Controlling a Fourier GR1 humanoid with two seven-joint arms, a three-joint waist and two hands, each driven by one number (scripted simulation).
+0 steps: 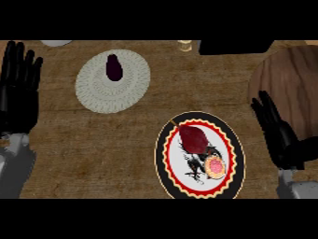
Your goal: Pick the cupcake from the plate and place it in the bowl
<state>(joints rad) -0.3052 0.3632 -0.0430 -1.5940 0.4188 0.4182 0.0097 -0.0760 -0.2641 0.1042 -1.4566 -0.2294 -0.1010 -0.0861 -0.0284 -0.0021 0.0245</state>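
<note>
A small cupcake (216, 166) with a pink top and pale rim lies on the lower right part of a plate (169, 161) that has a black rim and a red zigzag band. A dark red oval item (193, 137) lies on the same plate, above the cupcake. Farther back and to the left stands a white ribbed bowl (113, 91) with a dark purple item (113, 66) in it. My right hand (282, 137) is open just right of the plate, fingers straight, touching nothing. At the left edge my left hand (13, 91) rests open, fingers up.
A large round dark wooden piece (300, 86) lies at the right, behind my right hand. Along the far edge are a white object (55, 43), a small pale container (184, 45) and a black object (233, 46). The counter top is brown and mottled.
</note>
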